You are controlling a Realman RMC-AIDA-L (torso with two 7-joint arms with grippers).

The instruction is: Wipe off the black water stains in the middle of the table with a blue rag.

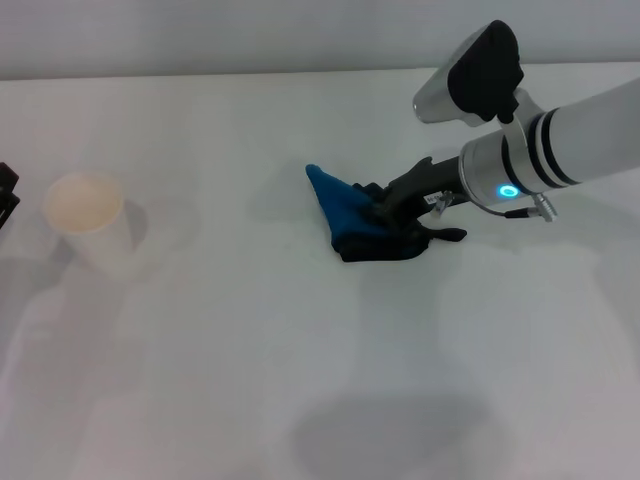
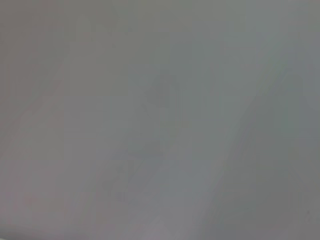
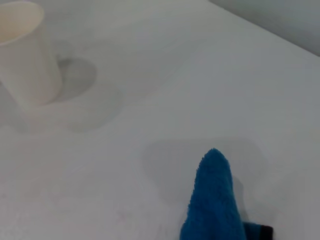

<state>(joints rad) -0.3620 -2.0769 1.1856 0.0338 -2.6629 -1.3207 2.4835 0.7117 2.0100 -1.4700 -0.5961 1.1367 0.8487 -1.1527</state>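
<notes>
So the head view gets the whole setup: the right arm (image 1: 560,150) comes in from about 3 o'clock, reaching low across the table (image 1: 300,380) toward the middle; its right gripper (image 1: 385,212) is pinched down on the blue rag (image 1: 345,205), gathering the cloth up over the tabletop just right of center; a blue corner of the rag pokes out toward 10 o'clock and the black edging bunches up under and around the fingers toward 4 o'clock.

The right wrist view only catches the front bit of that rag (image 3: 212,200), a blue tip standing up a little off the table (image 3: 175,75), with a scrap of black edging at its base; none of the gripper's own fingers show there; it does show the paper cup (image 3: 22,52) upright, well apart from the rag.

In the head view that cup (image 1: 88,220) sits over at 9 o'clock, nothing between it and the rag.

The black stain isn't visible anywhere, can't tell if it's under the cloth.

Left wrist view is just a plain grey blur; only a black bit of the left gripper shows, at the head view's left edge.
</notes>
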